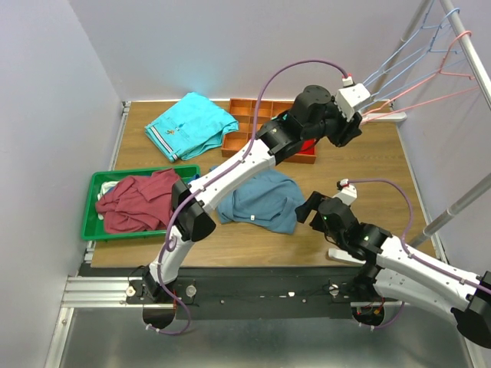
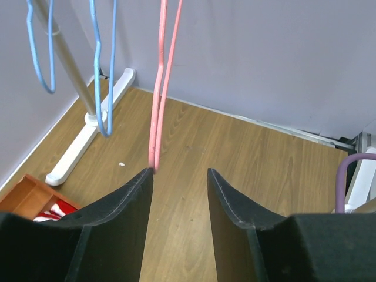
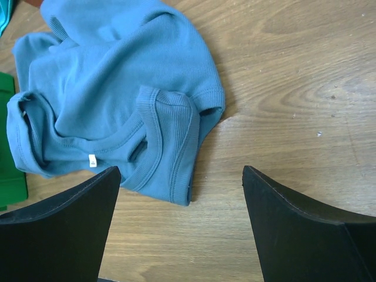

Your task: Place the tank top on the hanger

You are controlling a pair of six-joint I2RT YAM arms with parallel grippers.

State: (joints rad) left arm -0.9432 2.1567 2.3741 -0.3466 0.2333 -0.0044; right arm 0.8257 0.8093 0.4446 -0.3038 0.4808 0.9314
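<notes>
The steel-blue tank top [image 1: 261, 201] lies crumpled on the wooden table, its neck and armhole edges toward the near side. In the right wrist view it [image 3: 117, 94] fills the upper left. My right gripper [image 1: 308, 208] is open and empty just right of it, its jaws [image 3: 182, 173] wide apart over the cloth's near corner and bare wood. The pink hanger [image 1: 453, 95] hangs on the rack at the far right. My left gripper [image 1: 365, 116] is open at its lower end. In the left wrist view the pink wires [image 2: 158, 88] touch the left fingertip [image 2: 147, 175], not between the jaws [image 2: 179, 171].
Light blue hangers [image 2: 103, 70] hang beside the pink one on the rack, whose pole [image 2: 67, 59] and white foot [image 2: 88, 135] stand at the left. An orange divided tray [image 1: 253, 123], a turquoise shirt [image 1: 192, 125] and a green bin [image 1: 96, 222] holding a maroon shirt [image 1: 138, 201] lie on the table.
</notes>
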